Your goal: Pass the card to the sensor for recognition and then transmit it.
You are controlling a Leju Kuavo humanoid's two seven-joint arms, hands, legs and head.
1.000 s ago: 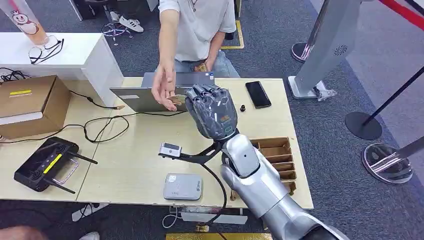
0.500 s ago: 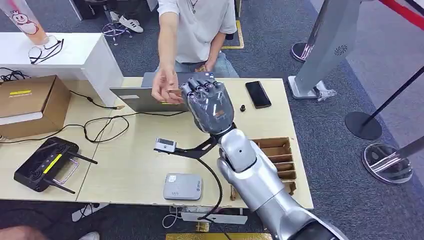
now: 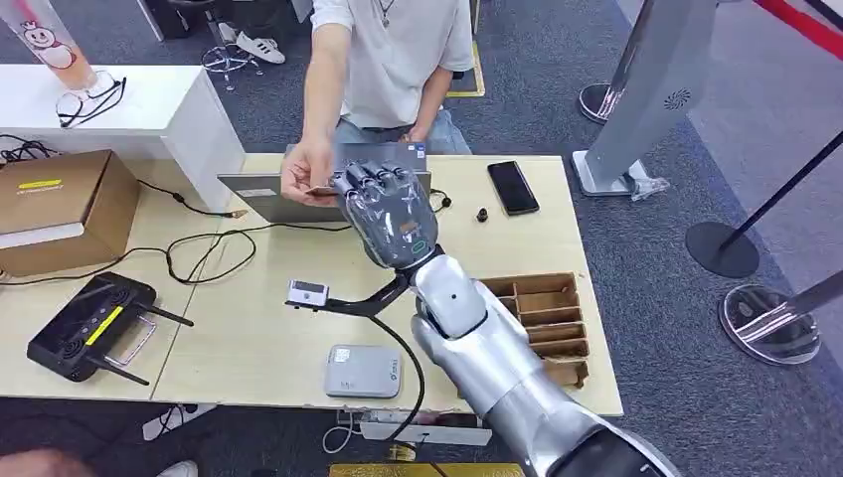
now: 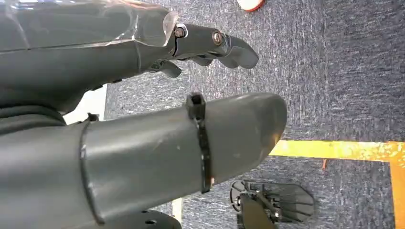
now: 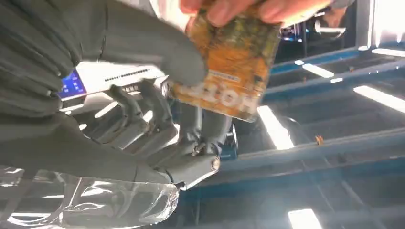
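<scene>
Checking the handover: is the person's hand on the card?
Yes, the person's fingers grip the orange card while the right hand's thumb presses it.

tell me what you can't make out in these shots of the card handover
- Card: print blurred in the right wrist view; in the head view the right hand hides most of it.
- Person's hand: most of it cut off by the wrist picture's edge.
- Whether the thumb presses the card: unclear.

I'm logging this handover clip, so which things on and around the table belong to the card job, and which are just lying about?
Part of the job:
card, pinched by the right hand and gripped by the person's hand
grey sensor box at the table's near edge

Lying about:
phone
laptop
cardboard box
black controller
glasses
wooden tray
</scene>
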